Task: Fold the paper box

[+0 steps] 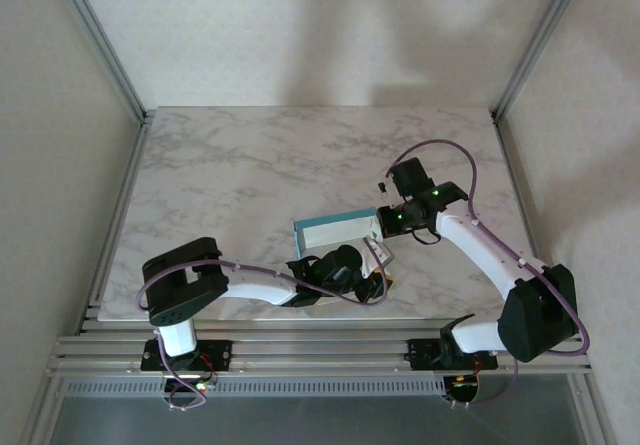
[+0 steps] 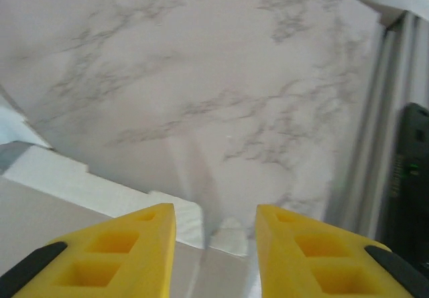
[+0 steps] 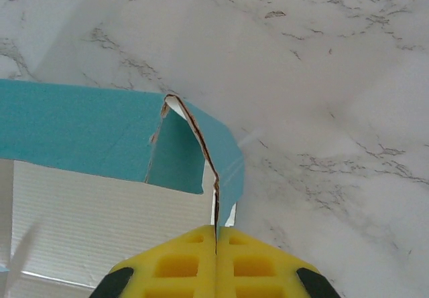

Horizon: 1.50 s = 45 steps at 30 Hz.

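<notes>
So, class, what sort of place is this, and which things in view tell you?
Most likely a robotics lab workcell: a marble-patterned white tabletop boxed in by silver aluminium rails and plain pale walls, with two white-and-black robot arms bolted at its near edge, working a turquoise-and-white card box.

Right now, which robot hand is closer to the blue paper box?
Right. The right gripper pinches an end flap of the paper box; the left gripper hovers open at its near edge.

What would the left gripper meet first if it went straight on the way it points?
Probably the paper box: its pale tab lies just ahead of the left gripper; the marble table lies beyond. Depth is unclear.
</notes>
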{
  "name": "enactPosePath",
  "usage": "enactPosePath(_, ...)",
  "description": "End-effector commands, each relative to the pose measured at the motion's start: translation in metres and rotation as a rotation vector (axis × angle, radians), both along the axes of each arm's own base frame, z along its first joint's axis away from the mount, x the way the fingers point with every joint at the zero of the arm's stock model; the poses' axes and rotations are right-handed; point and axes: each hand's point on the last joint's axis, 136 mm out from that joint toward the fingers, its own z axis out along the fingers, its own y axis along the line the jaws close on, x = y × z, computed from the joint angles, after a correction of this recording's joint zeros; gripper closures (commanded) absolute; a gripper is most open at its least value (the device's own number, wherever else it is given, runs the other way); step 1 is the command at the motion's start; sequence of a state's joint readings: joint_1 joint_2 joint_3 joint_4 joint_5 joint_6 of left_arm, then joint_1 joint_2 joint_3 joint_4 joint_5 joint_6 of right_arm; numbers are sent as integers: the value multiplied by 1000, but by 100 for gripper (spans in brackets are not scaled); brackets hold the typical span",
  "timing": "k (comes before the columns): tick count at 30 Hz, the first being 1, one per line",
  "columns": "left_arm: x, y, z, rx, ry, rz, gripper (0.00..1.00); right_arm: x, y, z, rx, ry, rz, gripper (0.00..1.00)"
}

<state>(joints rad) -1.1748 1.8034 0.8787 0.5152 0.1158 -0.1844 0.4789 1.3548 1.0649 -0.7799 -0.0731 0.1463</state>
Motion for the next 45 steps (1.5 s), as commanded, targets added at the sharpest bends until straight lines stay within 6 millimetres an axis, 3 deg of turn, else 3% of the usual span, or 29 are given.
enactPosePath(1,23,1,6,-39,-76,131,65,-7,4,4,5,28,12,100)
enactPosePath(13,56,15,-39,59,-19,308,72,-10,7,6,32,37,14,100)
enactPosePath(18,63,14,-45,67,-9,326,72,-11,7,5,33,40,14,100)
enactPosePath(28,63,2,-59,94,-2,295,68,-12,8,1,37,61,13,100)
enactPosePath(45,55,6,-93,197,51,263,68,-5,11,11,38,34,22,100)
